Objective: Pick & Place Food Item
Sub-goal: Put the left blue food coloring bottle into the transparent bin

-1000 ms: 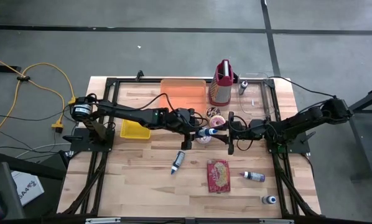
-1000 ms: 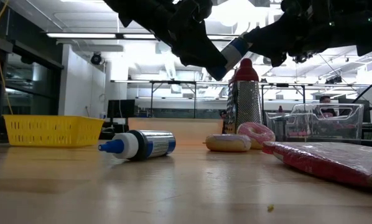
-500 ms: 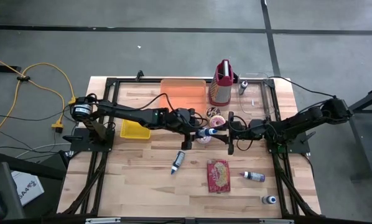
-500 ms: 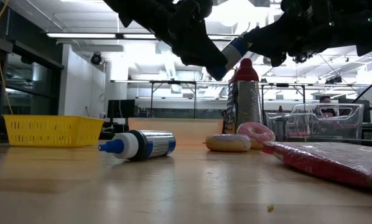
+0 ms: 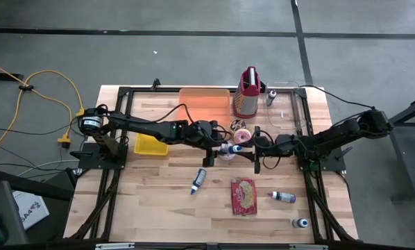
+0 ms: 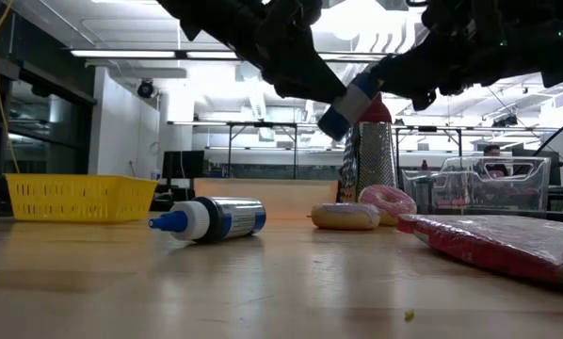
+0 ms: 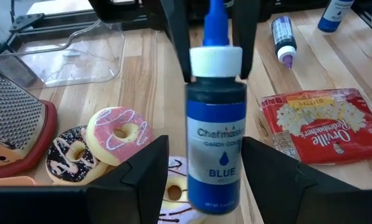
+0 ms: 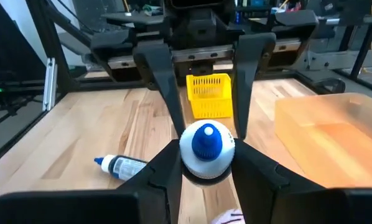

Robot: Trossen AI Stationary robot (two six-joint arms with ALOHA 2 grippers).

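Blue food-colouring bottle [image 7: 216, 124], white-collared with a blue nozzle, is hanging in mid-air above the middle of the desk [image 5: 159, 201], over the doughnuts [image 7: 105, 146], as it is passing between the two arms. Right claw [image 8: 206, 163] is clamping the bottle near its collar, one dark finger on each side of the white band. Left claw [image 7: 204, 168] is standing with its fingers apart on either side of the bottle's body, and in the left wrist view a gap is showing on the left side, so it appears to be no longer gripping.

To do this step well, the right claw should be keeping a firm, square hold while the left arm is drawing straight back along the bottle's axis, so that neither finger is brushing the label and tipping the bottle. Any sideways drift risks knocking it down onto the doughnuts or the popcorn packet [image 5: 243, 196].

Both arms are reaching inward from opposite sides, low and nearly horizontal, their claws meeting nose to nose at desk centre. Left arm is stretching past the yellow basket [image 5: 150, 144].
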